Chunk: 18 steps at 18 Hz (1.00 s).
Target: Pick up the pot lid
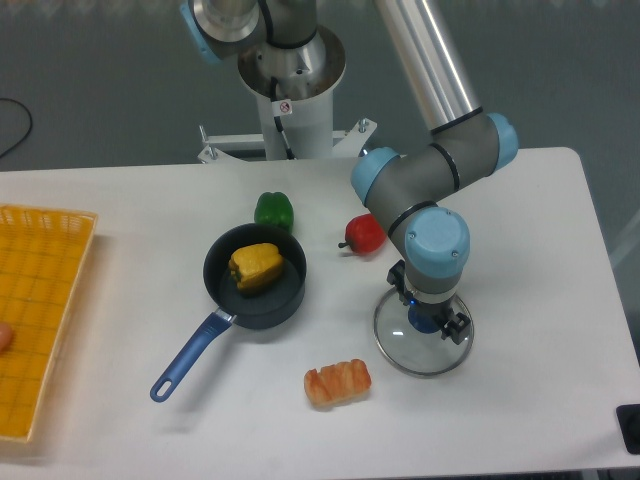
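The glass pot lid (395,345) with a metal rim lies flat on the white table, right of the pan. My gripper (432,322) points straight down over the lid's centre, and the knob is visible. The fingertips are visible on either side of the knob, and they are open, not closed on it. The lid looks to be resting on the table.
A dark pan (283,300) with a blue handle (190,358) holds a yellow pepper (256,266). A green pepper (273,211) and a red pepper (364,234) lie behind it. An orange food piece (338,382) lies in front of the lid. A yellow basket (40,310) stands at the left edge.
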### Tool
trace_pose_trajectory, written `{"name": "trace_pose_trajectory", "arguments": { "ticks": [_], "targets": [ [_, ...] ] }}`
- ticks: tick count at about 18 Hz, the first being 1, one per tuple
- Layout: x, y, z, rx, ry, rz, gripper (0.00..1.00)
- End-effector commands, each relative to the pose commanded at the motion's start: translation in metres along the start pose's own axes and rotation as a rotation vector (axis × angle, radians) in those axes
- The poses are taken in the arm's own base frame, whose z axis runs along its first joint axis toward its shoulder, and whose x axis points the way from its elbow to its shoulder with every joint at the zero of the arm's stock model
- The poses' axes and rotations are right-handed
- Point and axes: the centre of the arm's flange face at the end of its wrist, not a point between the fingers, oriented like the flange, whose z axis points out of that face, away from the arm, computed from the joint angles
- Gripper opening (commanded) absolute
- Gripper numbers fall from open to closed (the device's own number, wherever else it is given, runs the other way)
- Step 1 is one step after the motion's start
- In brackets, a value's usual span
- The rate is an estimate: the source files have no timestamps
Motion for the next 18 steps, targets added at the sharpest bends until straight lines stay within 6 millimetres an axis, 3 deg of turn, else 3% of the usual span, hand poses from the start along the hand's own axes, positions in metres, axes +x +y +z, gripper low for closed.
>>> {"name": "trace_pose_trajectory", "arguments": {
  "ticks": [3, 10, 13, 18],
  "targets": [
    [-0.0004, 0.0001, -0.0005, -0.001, 0.0, 0.0, 0.87],
    [0.0012, -0.0012, 0.0016, -0.008, 0.002, 0.004, 0.85],
    [0.0012, -0.0013, 0.0026, -0.009, 0.004, 0.002, 0.72],
    [0.0007, -0.0013, 0.0019, -0.008, 0.002, 0.002, 0.66]
  ]
}}
